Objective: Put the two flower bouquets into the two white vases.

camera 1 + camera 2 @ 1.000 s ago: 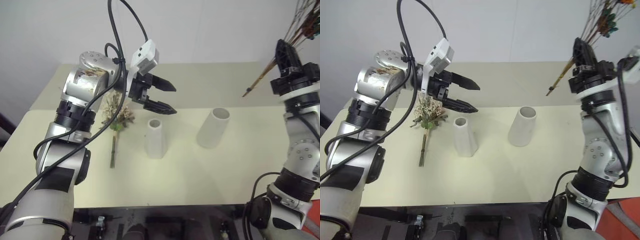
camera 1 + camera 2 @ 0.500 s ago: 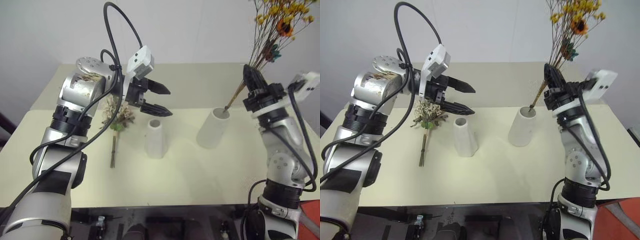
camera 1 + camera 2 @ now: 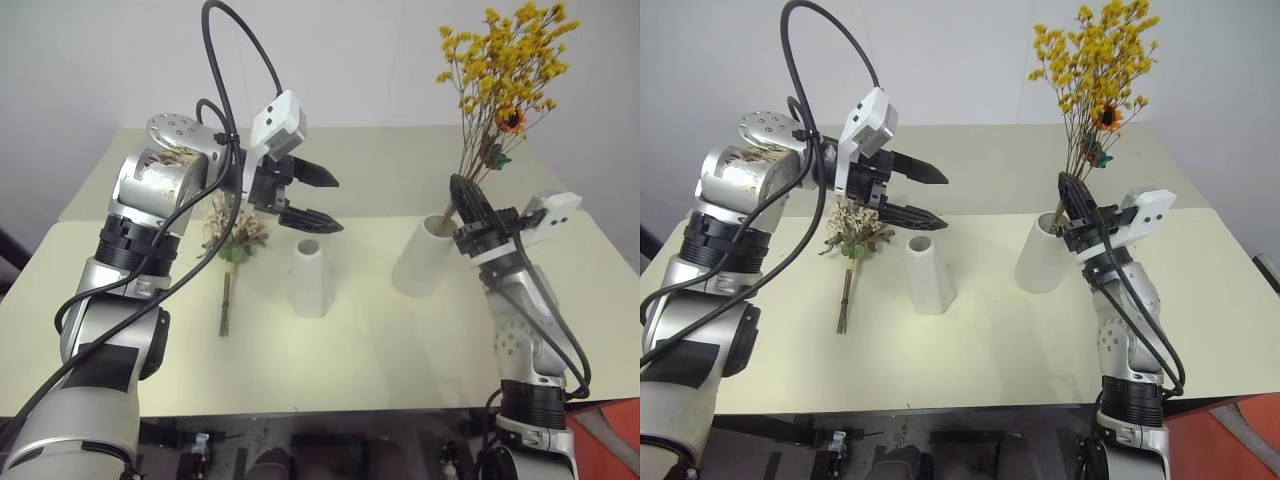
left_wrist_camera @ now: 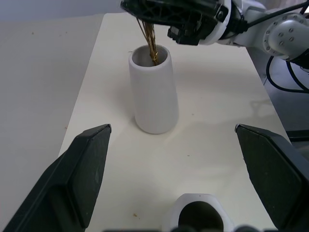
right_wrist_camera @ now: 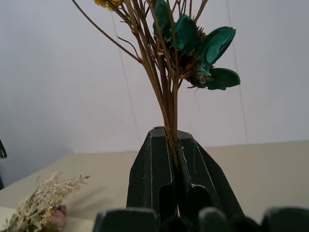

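My right gripper (image 3: pixel 464 197) is shut on the thin brown stems of the yellow-orange bouquet (image 3: pixel 505 60), which stands upright above it. The stems' lower ends (image 4: pixel 150 46) reach into the mouth of the wider slanted white vase (image 3: pixel 425 258). The narrow cone vase (image 3: pixel 309 278) stands to its left with nothing in it. The cream-white bouquet (image 3: pixel 232 240) lies on the table left of the cone vase, stems toward me. My left gripper (image 3: pixel 318 200) hangs open, with nothing in it, above the table just up and left of the cone vase, pointing right.
Both vases stand on a cream table (image 3: pixel 380 340) with a second cream surface behind it and a white wall beyond. A black cable (image 3: pixel 225 60) loops above my left arm. The table's front edge runs well below the vases.
My right gripper has come down and to the left with the yellow bouquet, and the stem ends now sit in the wide vase's mouth. The left gripper has stayed put.
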Controlling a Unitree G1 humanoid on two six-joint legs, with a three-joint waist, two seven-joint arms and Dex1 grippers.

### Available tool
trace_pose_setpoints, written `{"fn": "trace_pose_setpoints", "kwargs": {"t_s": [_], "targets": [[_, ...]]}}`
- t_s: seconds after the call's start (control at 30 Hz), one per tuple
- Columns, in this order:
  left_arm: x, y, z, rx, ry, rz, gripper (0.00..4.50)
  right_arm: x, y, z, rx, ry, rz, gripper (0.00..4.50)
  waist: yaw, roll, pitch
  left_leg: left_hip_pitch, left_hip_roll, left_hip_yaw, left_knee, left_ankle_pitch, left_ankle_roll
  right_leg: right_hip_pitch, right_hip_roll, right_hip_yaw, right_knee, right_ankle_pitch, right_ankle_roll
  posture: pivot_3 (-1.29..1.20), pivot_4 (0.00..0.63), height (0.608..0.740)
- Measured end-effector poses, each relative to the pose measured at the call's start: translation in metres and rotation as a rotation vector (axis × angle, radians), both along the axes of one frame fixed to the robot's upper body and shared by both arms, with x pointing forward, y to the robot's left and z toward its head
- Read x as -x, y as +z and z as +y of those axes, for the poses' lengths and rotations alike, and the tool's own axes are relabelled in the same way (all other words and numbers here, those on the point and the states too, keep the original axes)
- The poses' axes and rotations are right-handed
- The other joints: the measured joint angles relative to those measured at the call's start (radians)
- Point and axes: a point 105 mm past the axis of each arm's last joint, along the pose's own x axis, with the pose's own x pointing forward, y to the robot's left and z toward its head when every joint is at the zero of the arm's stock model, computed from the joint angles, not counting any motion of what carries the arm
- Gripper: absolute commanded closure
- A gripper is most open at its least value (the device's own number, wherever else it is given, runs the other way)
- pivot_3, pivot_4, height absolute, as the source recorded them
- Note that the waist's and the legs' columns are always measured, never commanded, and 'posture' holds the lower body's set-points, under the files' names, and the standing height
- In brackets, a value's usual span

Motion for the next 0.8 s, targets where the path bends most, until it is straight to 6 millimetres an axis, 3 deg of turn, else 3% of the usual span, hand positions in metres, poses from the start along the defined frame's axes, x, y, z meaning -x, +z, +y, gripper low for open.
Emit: {"fn": "trace_pose_setpoints", "kwargs": {"t_s": [0.07,0.17,0.53,0.8], "targets": [[0.000,0.000,0.000,0.000,0.000,-0.001,0.00,0.000,0.000,0.003,0.021,-0.003,-0.014,4.46,-0.001,0.000,0.000,0.000,0.000,0.000,0.000,0.000,0.000,0.000,0.000,0.000,0.000,0.000,0.000,0.00,0.150,0.740],[0.000,0.000,0.000,0.000,0.000,-0.002,0.00,-0.001,-0.002,0.002,0.029,-0.013,-0.020,3.71,0.000,0.000,0.000,0.000,0.000,0.000,0.000,0.000,0.000,0.000,0.000,0.000,0.000,0.000,0.000,0.00,0.150,0.740],[-0.003,0.000,0.002,0.013,0.023,-0.017,0.00,0.010,-0.015,-0.005,0.110,-0.032,0.012,0.10,0.002,0.000,0.000,0.000,0.000,-0.001,0.000,0.000,0.000,0.000,0.000,0.000,0.000,0.000,0.000,0.00,0.150,0.740],[-0.004,0.000,0.001,0.018,0.032,-0.020,0.00,0.022,-0.017,-0.012,0.176,-0.052,0.035,0.04,0.001,0.000,0.000,0.000,0.000,0.000,0.000,0.000,0.000,0.000,0.000,0.000,0.000,0.000,0.000,0.00,0.150,0.740]]}}
